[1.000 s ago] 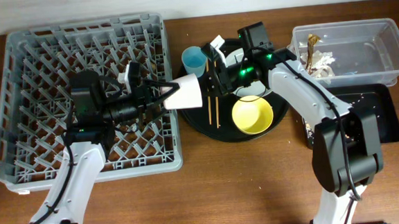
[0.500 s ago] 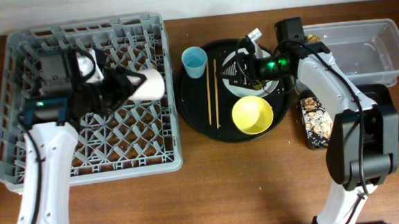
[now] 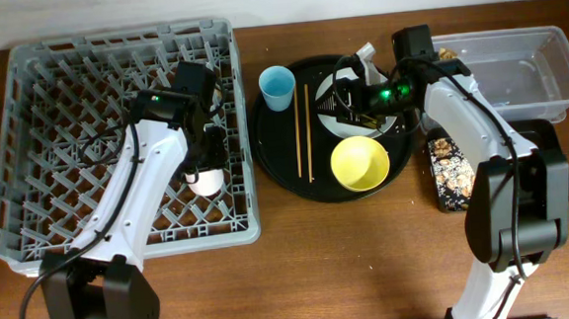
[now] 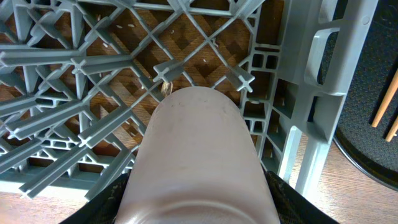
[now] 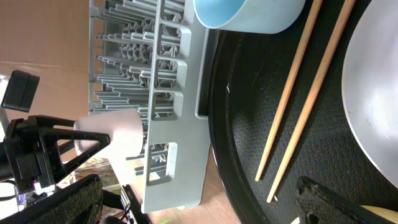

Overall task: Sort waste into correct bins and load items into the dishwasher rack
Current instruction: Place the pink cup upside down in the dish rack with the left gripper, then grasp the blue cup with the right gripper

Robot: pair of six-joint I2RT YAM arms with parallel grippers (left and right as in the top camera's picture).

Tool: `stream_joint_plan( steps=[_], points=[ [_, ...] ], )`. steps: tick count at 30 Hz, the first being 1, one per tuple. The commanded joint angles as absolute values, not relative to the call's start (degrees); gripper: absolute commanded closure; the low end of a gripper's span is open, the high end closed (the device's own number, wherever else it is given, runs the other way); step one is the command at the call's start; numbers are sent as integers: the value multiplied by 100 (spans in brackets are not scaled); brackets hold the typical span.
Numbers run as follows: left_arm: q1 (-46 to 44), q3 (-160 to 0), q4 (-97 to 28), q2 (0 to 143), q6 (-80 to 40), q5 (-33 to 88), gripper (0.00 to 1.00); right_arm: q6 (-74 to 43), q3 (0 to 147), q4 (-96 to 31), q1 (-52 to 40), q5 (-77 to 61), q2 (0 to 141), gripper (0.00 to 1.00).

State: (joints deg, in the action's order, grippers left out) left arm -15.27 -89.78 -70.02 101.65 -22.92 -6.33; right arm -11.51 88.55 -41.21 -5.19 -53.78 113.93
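Observation:
My left gripper points down over the right side of the grey dishwasher rack and is shut on the pinkish-white cup. That cup fills the left wrist view, with a dark finger on each side. My right gripper hangs open and empty over the grey plate; its fingers stand wide apart. On the round black tray are the light blue cup, two chopsticks and the yellow bowl. Brown crumbly leftovers lie in the black bin.
The clear tub stands at the back right, with the black bin in front of it, partly under my right arm. The rack's upright pegs and its side wall crowd round the held cup. Bare wooden table lies in front.
My left arm has carried the cup from the rack's right edge to just inside it and turned it downward. The right gripper has opened and stays by the plate.

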Motion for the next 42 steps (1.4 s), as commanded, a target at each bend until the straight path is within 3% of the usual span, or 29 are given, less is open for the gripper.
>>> stream_joint_plan(
  steps=[1, 5, 19, 20, 22, 24, 27, 30, 32, 34, 36, 42],
  points=[
    [-1586, -9006, -6938, 10200, -2217, -626, 84, -1072, 8840, -4117, -539, -5328, 11212, 1],
    [-1791, -10160, -7677, 10200, -2171, -587, 84, -1072, 8840, -4119, -539, -5328, 11212, 1],
    [-2051, -10016, -8018, 11262, -2176, -731, 83, -1072, 8840, -4163, -539, -5325, 11212, 1],
    [-2051, -10016, -7994, 11345, -2178, -731, 78, -1072, 8840, -4163, -539, -5325, 11212, 1],
    [-2051, -10016, -7891, 11454, -2176, -731, 28, -1070, 8840, -4165, -539, -5325, 11212, 1],
    [-2045, -10031, -7922, 11452, -2176, -687, 15, -1070, 8840, -4165, -537, -5325, 11212, 1],
    [-2047, -10536, -8221, 11428, -2174, -687, 14, -1072, 8840, -4185, -537, -5328, 11212, 1],
    [-2053, -12112, -8444, 11386, -1747, -620, 14, -1070, 8844, -4480, -187, -5802, 10803, 11],
    [-2062, -12348, -7640, 11389, -1308, -620, 14, -840, 8844, -5144, 263, -5404, 10027, 13],
    [-2102, -12348, -5940, 11692, -545, 34, 13, -565, 8844, -6010, 379, -3339, 8385, 8],
    [-2102, -12348, -5083, 12169, -530, 325, 8, -668, 8844, -6184, 377, -2967, 7673, 2],
    [-2139, -12348, -4025, 13314, -316, 405, 11, -666, 8840, -6335, 370, -2971, 7822, 1]
  ],
)
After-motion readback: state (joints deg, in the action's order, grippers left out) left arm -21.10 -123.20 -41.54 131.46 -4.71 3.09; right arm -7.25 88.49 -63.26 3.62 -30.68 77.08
